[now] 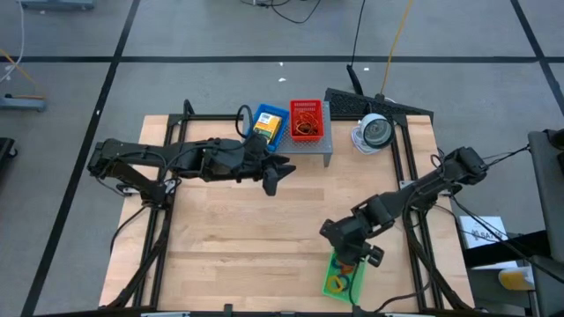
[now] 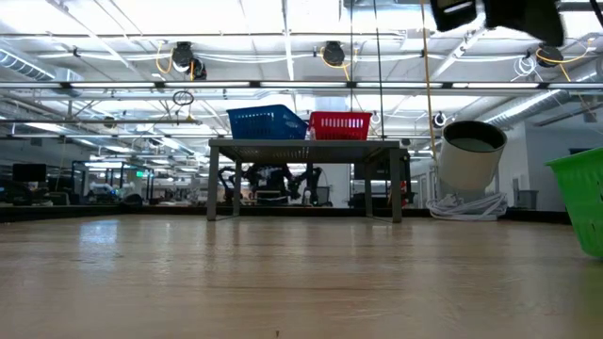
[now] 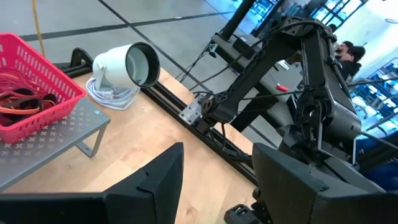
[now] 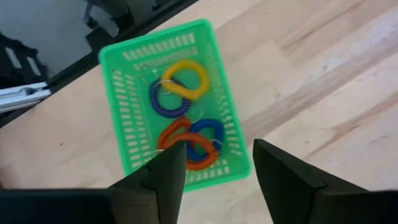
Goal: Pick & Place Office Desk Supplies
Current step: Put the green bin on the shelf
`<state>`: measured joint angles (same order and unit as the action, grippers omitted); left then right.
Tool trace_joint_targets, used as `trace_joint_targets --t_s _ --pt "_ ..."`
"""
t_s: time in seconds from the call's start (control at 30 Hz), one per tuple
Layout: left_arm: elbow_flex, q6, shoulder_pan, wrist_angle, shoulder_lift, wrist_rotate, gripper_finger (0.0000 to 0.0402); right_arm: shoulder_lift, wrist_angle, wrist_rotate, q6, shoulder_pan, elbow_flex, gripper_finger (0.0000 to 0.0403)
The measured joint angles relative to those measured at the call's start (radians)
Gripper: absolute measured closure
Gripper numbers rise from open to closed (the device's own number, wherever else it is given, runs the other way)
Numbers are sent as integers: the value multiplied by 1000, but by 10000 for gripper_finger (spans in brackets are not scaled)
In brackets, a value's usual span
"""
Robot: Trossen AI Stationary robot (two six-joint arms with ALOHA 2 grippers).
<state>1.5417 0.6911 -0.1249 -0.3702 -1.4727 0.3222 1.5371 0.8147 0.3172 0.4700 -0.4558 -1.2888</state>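
From left to right in the overhead view, we first meet the left gripper [image 1: 271, 180], held above the bare wooden table [image 1: 238, 238] just in front of the grey shelf [image 1: 322, 145]; its wrist camera shows the two dark fingers [image 3: 155, 180] spread apart with nothing between them. Behind it, at the far edge of the table, the blue tray [image 1: 270, 123] holds a yellow-and-green crayon box [image 1: 267, 129]. Immediately beside it, on the shelf's perforated top, sits the red tray [image 1: 306, 118] — inside we see a tangle of thin reddish rubber bands [image 3: 18, 99]. In the low view both trays stand side by side on the shelf, blue [image 2: 268, 122] left of red [image 2: 340, 124]. Further right, near the shelf's end, stands a round white-and-grey device [image 1: 374, 132] on a coil of white cable [image 3: 109, 93]. At the near edge of the table, right of centre, lies the green tray [image 1: 344, 280], partly covered from above by the right gripper [image 1: 351, 255]. The right wrist camera looks down into this tray [image 4: 124, 112] — it contains five coiled rings: a yellow ring [image 4: 183, 78], a purple ring [image 4: 165, 102], a blue ring [image 4: 202, 137] and two orange rings [image 4: 180, 149], the last three overlapping. The right gripper's fingers [image 4: 283, 180] are spread wide above the tray and pinch nothing.
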Motion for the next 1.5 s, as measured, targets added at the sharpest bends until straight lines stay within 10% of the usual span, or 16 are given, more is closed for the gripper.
trace_joint_targets --t_s 1.5 --pt "0 17 2 0 0 29 202 226 -211 109 -50 2 20 233"
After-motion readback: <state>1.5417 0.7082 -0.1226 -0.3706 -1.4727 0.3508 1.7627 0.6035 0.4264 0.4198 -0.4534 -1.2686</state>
